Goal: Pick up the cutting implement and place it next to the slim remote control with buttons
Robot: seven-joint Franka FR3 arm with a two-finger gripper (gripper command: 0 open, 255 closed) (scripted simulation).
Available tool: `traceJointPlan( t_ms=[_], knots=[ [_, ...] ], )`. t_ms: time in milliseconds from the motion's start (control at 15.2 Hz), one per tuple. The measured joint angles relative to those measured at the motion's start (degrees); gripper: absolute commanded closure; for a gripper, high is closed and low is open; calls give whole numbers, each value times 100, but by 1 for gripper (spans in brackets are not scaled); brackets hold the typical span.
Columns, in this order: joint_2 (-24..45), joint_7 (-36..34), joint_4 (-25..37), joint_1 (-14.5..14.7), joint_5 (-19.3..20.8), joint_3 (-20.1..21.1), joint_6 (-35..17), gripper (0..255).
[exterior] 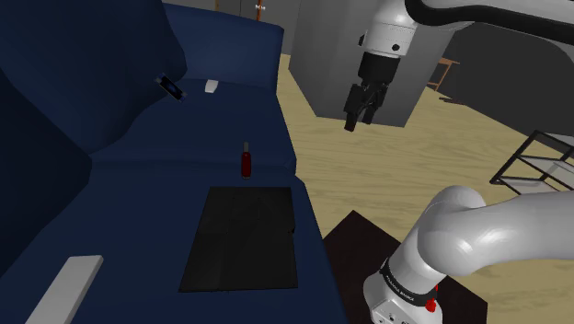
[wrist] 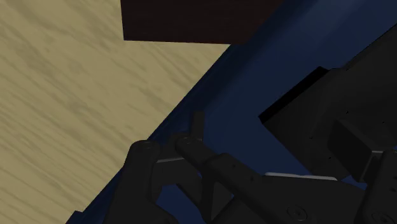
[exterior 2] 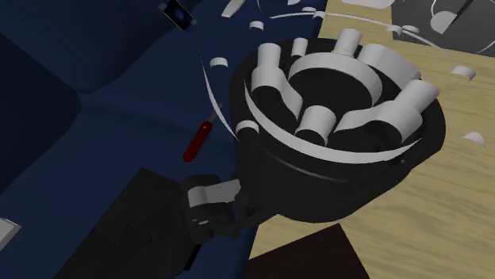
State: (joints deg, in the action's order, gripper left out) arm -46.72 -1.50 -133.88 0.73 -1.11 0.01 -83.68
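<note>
The cutting implement is a small red-handled knife (exterior: 245, 164) (exterior 2: 196, 143) lying on the dark blue sofa seat (exterior: 166, 175), just beyond a flat black mat (exterior: 241, 237). The slim dark remote (exterior: 171, 86) (exterior 2: 176, 14) lies farther back on the seat, by the backrest. My black gripper (exterior: 361, 112) hangs open and empty high over the wooden floor, off the sofa's front edge at the shoulder view's right, well apart from the knife. In the wrist view its fingers (wrist: 197, 124) point down at the sofa's edge (wrist: 242, 83).
A small white object (exterior: 211, 86) lies near the remote. A pale flat bar (exterior: 66, 285) rests at the sofa's near end. The dark brown stand (exterior: 354, 241) sits below the arm. A grey block (exterior: 322, 55) and a black wire rack (exterior: 538, 161) stand on the floor.
</note>
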Motion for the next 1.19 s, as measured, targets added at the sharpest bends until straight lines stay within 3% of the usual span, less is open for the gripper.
traceJointPlan(
  t_ms=[132,462,1188],
  knots=[
    [74,-50,3,-6,-19,26,-77,0],
    [685,-501,-189,-63,-164,256,-961,0],
    [2774,-1641,227,-227,-236,747,-2852,0]
  ],
)
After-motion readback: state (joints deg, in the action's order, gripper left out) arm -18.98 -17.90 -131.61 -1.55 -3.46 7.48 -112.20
